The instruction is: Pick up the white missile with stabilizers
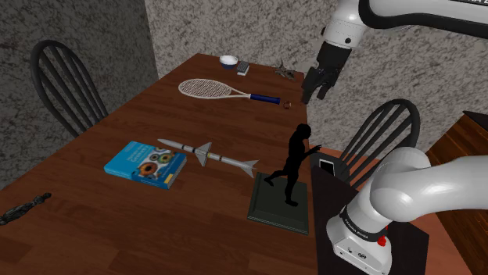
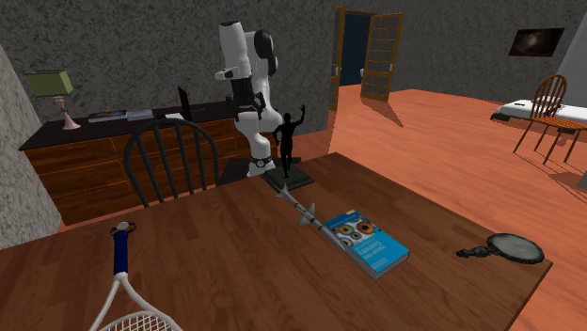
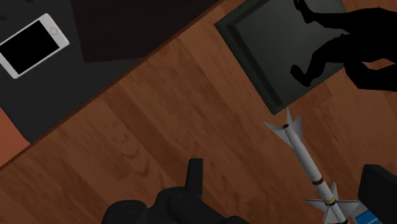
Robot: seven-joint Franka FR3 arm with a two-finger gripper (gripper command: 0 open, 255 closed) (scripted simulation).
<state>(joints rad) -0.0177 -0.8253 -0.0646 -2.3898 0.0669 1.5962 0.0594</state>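
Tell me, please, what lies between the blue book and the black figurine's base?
The white missile lies between the blue book and the base, as the shoulder view shows.

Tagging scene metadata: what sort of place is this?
Likely a house's dining or living room: a wooden table with a spindle-back chair beside it, a low sideboard carrying a lamp along the wall, and an open door beyond.

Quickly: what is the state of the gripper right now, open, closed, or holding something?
Gripper: open, holding nothing; it hangs above the table, apart from the white missile.
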